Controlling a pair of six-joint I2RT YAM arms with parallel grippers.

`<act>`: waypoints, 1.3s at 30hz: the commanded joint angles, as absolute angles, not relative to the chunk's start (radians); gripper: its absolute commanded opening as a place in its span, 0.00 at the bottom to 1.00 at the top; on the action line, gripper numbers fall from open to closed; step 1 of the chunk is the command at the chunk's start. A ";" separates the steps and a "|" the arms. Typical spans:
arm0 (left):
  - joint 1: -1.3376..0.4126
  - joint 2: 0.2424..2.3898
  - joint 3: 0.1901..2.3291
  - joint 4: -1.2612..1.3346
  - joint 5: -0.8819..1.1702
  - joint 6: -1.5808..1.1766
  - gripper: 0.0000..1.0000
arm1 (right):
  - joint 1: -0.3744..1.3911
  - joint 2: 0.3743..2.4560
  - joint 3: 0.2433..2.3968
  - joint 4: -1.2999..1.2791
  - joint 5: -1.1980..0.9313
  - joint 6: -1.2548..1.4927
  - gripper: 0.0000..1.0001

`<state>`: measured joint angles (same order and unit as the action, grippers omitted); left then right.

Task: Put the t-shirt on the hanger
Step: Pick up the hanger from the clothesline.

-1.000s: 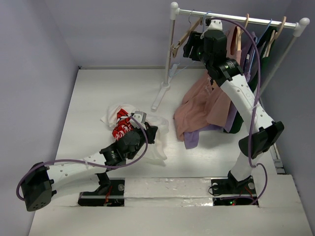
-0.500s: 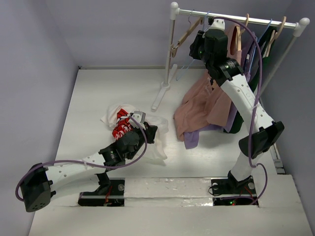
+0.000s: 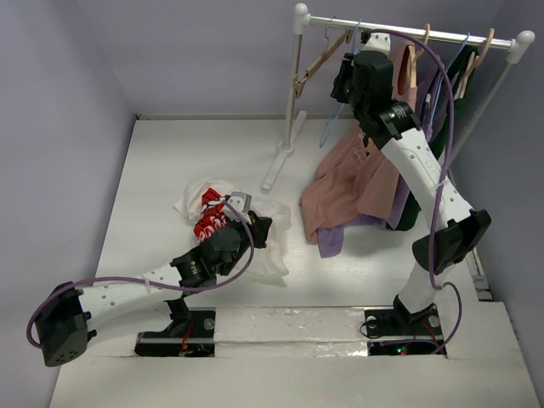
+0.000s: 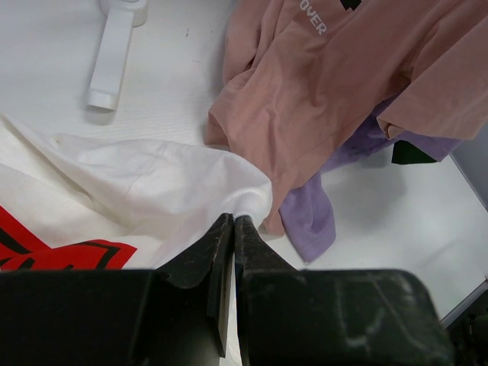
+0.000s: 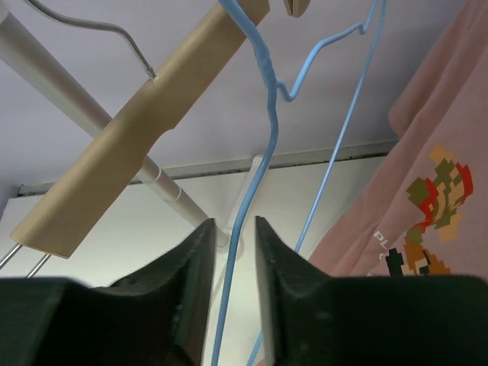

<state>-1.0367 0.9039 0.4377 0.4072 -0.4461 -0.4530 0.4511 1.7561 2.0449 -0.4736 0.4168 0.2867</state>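
My left claw (image 4: 232, 219) is pressed fully together, the two tips meeting with no gap; a peak of white cloth from the t-shirt (image 4: 137, 183) puckers up right at those tips, so I have a pinch of its edge; the rest of the t-shirt lies crumpled on the white table (image 3: 170, 161) on my left side, its red graphic showing in folds beside my wrist; just beyond the pinched corner hangs the hem of a pink shirt (image 4: 328, 99), with a lilac garment (image 4: 309, 217) trailing out beneath it onto the table; the white foot of the clothes stand (image 4: 110, 57) rests farther back. My right claw (image 5: 235, 223) is raised high at the rail (image 3: 408, 30), well apart from the t-shirt; its fingers are drawn in to a narrow slot, and the light-blue wire of the hanger (image 5: 273, 107) runs down through that slot; the slot looks wider than the wire, and I cannot tell whether I truly bite on it or only bracket it; a tan wooden hanger (image 5: 137, 130) slants just to one side.
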 commanded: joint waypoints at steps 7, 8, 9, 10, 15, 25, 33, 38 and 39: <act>-1.032 0.874 0.419 0.451 -0.454 -0.446 0.00 | 0.443 1.738 2.049 -0.483 0.454 0.259 0.10; -1.032 0.876 0.419 0.451 -0.454 -0.448 0.00 | 0.443 1.735 2.049 -0.483 0.456 0.259 0.07; -1.032 0.876 0.419 0.453 -0.454 -0.448 0.00 | 0.443 1.732 2.049 -0.483 0.454 0.259 0.05; -1.032 0.876 0.419 0.453 -0.454 -0.448 0.00 | 0.443 1.729 2.048 -0.483 0.457 0.258 0.02; -1.032 0.874 0.419 0.453 -0.454 -0.448 0.00 | 0.443 1.704 2.051 -0.463 0.457 0.232 0.00; -1.032 0.887 0.422 0.466 -0.445 -0.456 0.00 | 0.443 1.600 1.965 -0.417 0.407 0.242 0.00; -1.032 0.880 0.434 0.454 -0.449 -0.457 0.00 | 0.443 1.484 1.784 -0.348 0.388 0.273 0.00; -1.032 0.893 0.452 0.451 -0.456 -0.457 0.00 | 0.443 1.393 1.622 -0.305 0.362 0.316 0.00; -1.032 0.900 0.456 0.449 -0.456 -0.456 0.00 | 0.443 1.375 1.594 -0.298 0.362 0.324 0.00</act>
